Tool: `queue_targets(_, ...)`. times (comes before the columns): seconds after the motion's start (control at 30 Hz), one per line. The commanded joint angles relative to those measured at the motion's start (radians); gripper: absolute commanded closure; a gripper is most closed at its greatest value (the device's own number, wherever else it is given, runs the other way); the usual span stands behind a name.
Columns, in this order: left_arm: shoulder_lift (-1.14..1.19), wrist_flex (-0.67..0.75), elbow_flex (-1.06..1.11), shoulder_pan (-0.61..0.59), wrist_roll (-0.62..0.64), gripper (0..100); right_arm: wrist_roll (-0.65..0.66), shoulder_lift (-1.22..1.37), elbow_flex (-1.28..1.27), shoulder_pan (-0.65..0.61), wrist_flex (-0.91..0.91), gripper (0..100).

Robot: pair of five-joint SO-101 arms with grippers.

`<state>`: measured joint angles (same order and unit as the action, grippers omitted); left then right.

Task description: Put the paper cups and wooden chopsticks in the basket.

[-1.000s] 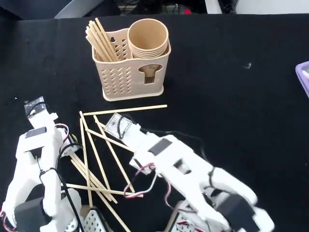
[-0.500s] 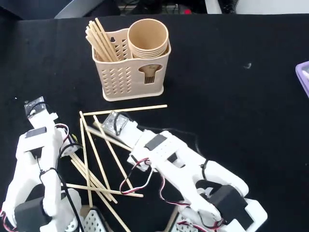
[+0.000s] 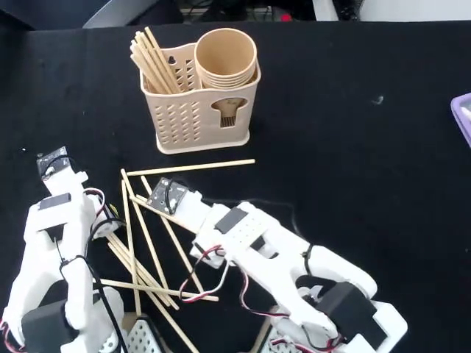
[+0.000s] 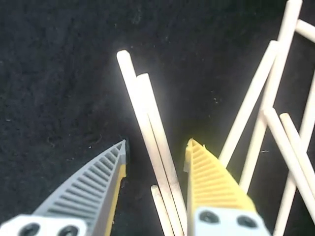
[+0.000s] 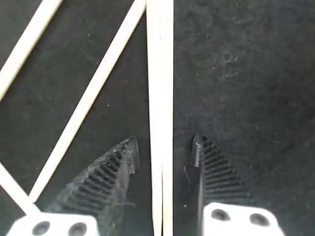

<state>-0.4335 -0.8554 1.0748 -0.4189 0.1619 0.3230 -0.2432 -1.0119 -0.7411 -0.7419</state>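
Observation:
The beige basket (image 3: 199,110) stands at the back of the black table. It holds a stack of paper cups (image 3: 226,55) in one compartment and several wooden chopsticks (image 3: 151,62) in the other. More chopsticks (image 3: 147,235) lie scattered in front of it, between my two arms. My left gripper (image 4: 156,147) is open low over the table, its grey and yellow fingers either side of a pair of chopsticks (image 4: 145,118). My right gripper (image 5: 164,142) is open too, black fingers straddling two chopsticks (image 5: 160,88) lying side by side. My left arm (image 3: 55,235) is at the front left and my right arm (image 3: 250,243) at the front middle.
One chopstick (image 3: 191,168) lies alone just in front of the basket. A purple object (image 3: 462,118) pokes in at the right edge. The right half of the table is bare black cloth (image 3: 368,184). More chopsticks (image 4: 275,123) lie beside the left gripper.
My right arm has swung left and lower, bringing its wrist over the chopstick pile. The left arm, the basket and the chopsticks have not moved.

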Motion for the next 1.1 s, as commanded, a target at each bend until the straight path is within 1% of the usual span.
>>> queue_targets(0.0,-0.012,0.023,0.002,-0.005,-0.008,80,0.043,0.012,0.035,-0.005,-0.034,81.7)
queue_targets(0.03,-0.012,0.023,0.002,-0.005,-0.008,80,0.052,0.012,0.035,-0.005,-0.034,85.0)
queue_targets(0.13,-0.012,0.023,0.002,-0.005,-0.008,80,0.054,0.012,0.033,-0.005,-0.038,99.1)
queue_targets(0.2,-0.012,0.023,0.002,-0.005,-0.008,80,0.057,0.012,0.033,-0.005,-0.055,96.9)
queue_targets(0.27,-0.012,0.023,0.002,-0.005,-0.008,80,0.055,0.010,0.031,-0.002,-0.061,99.0)
queue_targets(0.33,-0.012,0.023,0.002,-0.005,-0.008,80,0.055,-0.001,0.031,0.012,-0.066,98.8)
queue_targets(0.43,-0.012,0.023,0.002,-0.005,-0.008,80,0.058,-0.059,0.039,0.092,-0.078,98.8)
queue_targets(0.53,-0.011,0.023,0.002,-0.005,-0.008,80,0.061,-0.208,0.038,0.160,-0.166,98.8)
queue_targets(0.73,-0.011,0.023,0.002,-0.005,-0.008,80,0.063,-0.564,0.038,0.173,-0.394,98.8)
queue_targets(0.8,-0.011,0.025,0.002,-0.005,-0.008,80,0.057,-0.676,0.050,0.198,-0.427,98.8)
queue_targets(0.9,-0.011,0.026,0.002,-0.005,-0.008,80,0.052,-0.814,0.110,0.236,-0.427,98.8)
queue_targets(0.93,-0.011,0.026,0.002,-0.005,-0.008,80,0.034,-0.849,0.142,0.245,-0.423,98.8)
queue_targets(1.0,-0.009,0.028,0.004,-0.005,-0.008,80,-0.043,-0.897,0.216,0.258,-0.390,98.8)
queue_targets(1.07,-0.009,0.028,0.005,-0.005,-0.008,80,-0.127,-0.917,0.285,0.258,-0.321,98.8)
